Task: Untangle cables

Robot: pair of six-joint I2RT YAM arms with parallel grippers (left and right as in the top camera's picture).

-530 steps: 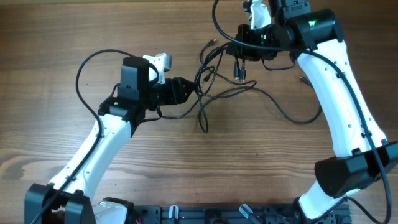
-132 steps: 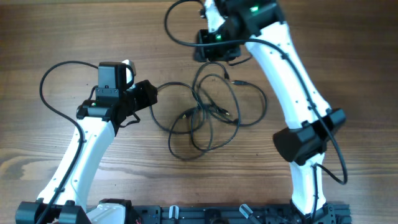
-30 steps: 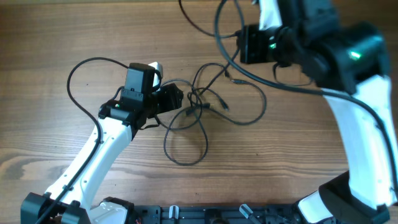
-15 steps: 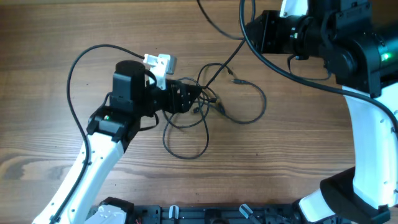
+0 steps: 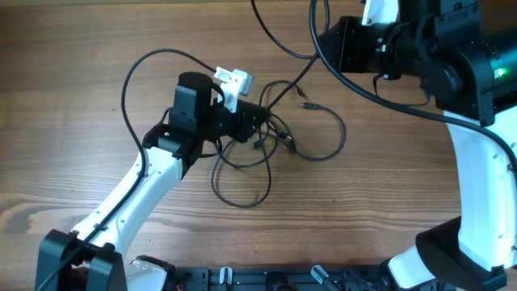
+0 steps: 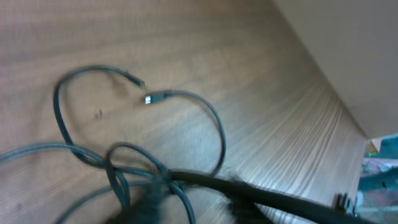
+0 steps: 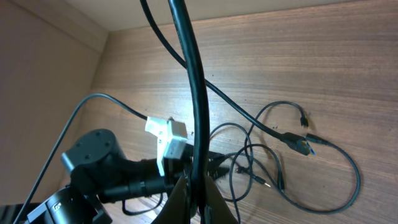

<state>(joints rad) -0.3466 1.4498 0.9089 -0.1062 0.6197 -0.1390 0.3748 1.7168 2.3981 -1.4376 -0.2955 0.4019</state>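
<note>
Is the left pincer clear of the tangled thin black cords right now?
No: overhead, the left pincer sits right at the knot of the tangled thin black cords.

Bare table [image 5: 388, 210] lies open right of the cables [image 5: 279, 139]; the left arm [image 5: 145, 190] blocks their left side.

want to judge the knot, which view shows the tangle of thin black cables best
Overhead: nearly the whole tangle of thin black cables is in frame, loops and plugs traceable. Right wrist shows most of the tangle, crossed by one close-up strand. Left wrist shows only a blurred part.
</note>
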